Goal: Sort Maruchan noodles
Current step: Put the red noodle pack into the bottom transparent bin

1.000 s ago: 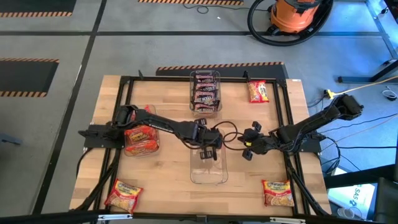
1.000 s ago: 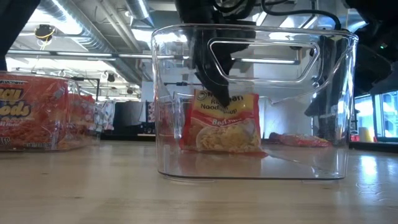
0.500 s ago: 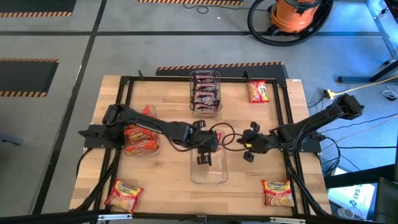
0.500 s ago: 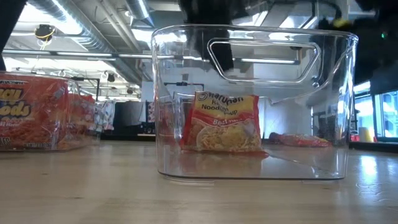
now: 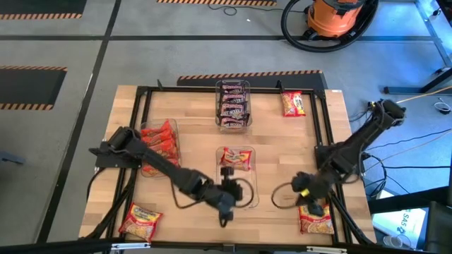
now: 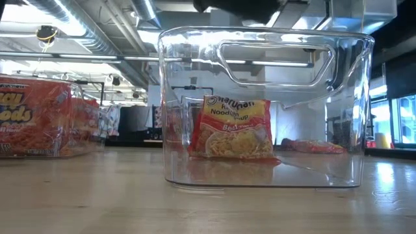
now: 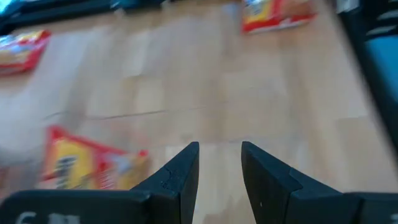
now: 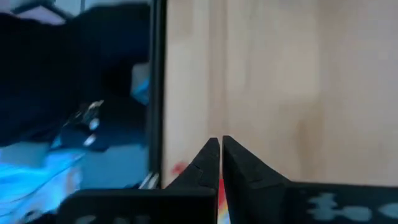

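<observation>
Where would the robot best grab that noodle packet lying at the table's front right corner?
Probably from straight above, pinching across a crinkly edge. The packet lies flat on the wooden table, so there is no side face to clamp. The right gripper, fingers almost closed, hovers just beside it; the left gripper is over by the middle bin.

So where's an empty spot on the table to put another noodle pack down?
Bare wood lies between the bin of orange-red packets and the bin of dark packets. More lies to the left of the corner packet. It is crowded near the middle bin, where the left gripper hovers.
</observation>
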{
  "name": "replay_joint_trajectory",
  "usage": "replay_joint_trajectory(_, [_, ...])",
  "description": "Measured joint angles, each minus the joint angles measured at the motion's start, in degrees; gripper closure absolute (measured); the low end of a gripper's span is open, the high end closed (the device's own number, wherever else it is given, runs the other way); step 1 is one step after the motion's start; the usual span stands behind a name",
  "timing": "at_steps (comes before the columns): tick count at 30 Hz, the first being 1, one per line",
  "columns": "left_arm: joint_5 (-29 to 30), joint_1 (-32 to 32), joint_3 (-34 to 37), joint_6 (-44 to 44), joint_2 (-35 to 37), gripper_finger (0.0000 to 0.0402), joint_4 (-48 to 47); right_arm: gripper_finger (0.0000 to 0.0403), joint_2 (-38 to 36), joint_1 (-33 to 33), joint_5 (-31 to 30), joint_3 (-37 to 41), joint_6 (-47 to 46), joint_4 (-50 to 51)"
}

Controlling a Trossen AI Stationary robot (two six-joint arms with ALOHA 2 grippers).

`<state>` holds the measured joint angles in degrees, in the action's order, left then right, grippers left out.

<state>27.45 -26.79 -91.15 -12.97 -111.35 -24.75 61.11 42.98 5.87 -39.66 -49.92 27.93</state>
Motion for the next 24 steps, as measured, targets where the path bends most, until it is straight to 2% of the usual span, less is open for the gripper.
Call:
replay_joint_trajectory(6, [0.03,-4.09,6.30,-1.01,-0.02,0.0288,14.67,0.0402,1.28,12.81,0.94,-0.02,-20.69,0.83])
replay_joint_trajectory(10, [1.26,-5.40,7.90,-1.36,-0.02,0.0288,20.36,0.0402,5.44,18.32,-0.67,-0.02,-28.75,0.52])
replay_joint_trajectory(16, [2.32,-5.10,9.86,-1.49,-0.02,0.0288,26.39,0.0402,13.83,18.93,5.46,-0.02,-29.39,-1.51])
replay_joint_trajectory(21, [2.13,-4.78,10.01,-1.77,-0.02,0.0288,27.23,0.0402,20.84,17.39,5.03,0.00,-22.86,-5.18])
replay_joint_trajectory(24, [2.15,-4.64,9.99,-1.32,-0.02,0.0288,27.98,0.0402,21.98,15.47,-0.04,0.00,-21.80,-5.62])
